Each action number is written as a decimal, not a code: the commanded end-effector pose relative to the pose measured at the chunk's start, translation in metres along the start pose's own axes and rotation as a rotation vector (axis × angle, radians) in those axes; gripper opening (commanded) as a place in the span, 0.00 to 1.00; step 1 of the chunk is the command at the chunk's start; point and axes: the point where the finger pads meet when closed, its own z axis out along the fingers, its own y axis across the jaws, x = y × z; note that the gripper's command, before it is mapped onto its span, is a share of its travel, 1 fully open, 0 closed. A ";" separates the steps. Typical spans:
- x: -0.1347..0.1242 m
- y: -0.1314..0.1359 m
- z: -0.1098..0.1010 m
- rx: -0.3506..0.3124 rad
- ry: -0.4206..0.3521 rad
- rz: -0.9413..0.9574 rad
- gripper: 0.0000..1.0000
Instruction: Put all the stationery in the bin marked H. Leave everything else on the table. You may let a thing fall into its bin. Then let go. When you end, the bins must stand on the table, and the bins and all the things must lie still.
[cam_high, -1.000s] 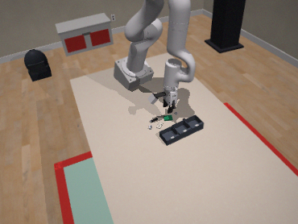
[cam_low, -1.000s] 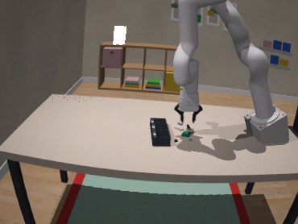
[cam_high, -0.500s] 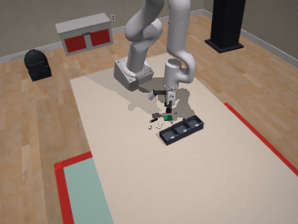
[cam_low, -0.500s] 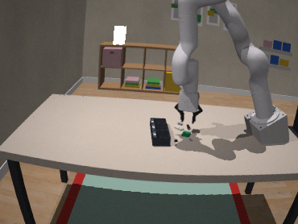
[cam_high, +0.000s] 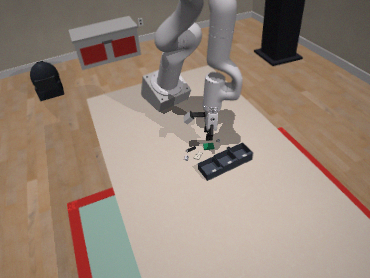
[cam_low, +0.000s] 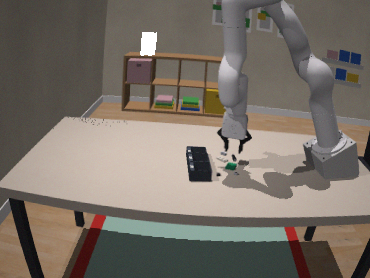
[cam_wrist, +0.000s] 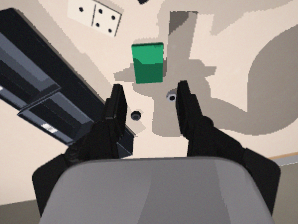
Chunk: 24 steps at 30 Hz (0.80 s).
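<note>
My gripper (cam_high: 209, 137) (cam_low: 233, 151) (cam_wrist: 150, 93) is open and empty above the table. A green block (cam_high: 208, 146) (cam_low: 230, 166) (cam_wrist: 148, 63) lies just beyond its fingertips in the wrist view. A small dark oblong thing (cam_high: 191, 149) (cam_low: 234, 157) and a white domino (cam_high: 198, 155) (cam_low: 222, 159) (cam_wrist: 95, 15) lie near it, with a small greyish thing (cam_high: 186, 157) (cam_low: 223, 153) beside them. A small grey round thing (cam_wrist: 171, 98) and a black round thing (cam_wrist: 135, 115) (cam_low: 218, 174) lie between the fingers in the wrist view, below them. The three joined dark bins (cam_high: 230, 167) (cam_low: 200, 173) stand on the table; their letters are unreadable.
The bins' long wall (cam_wrist: 75, 80) runs along the left of the wrist view, close beside the black round thing. The arm's base (cam_high: 162, 92) (cam_low: 335, 160) stands on the table. Shadows of the arm cover part of the small things.
</note>
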 end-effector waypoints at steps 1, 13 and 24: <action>0.000 0.000 0.000 0.027 -0.104 0.003 0.56; 0.002 -0.005 0.000 0.038 -0.068 0.001 0.56; 0.000 0.000 0.000 0.027 -0.104 0.003 0.56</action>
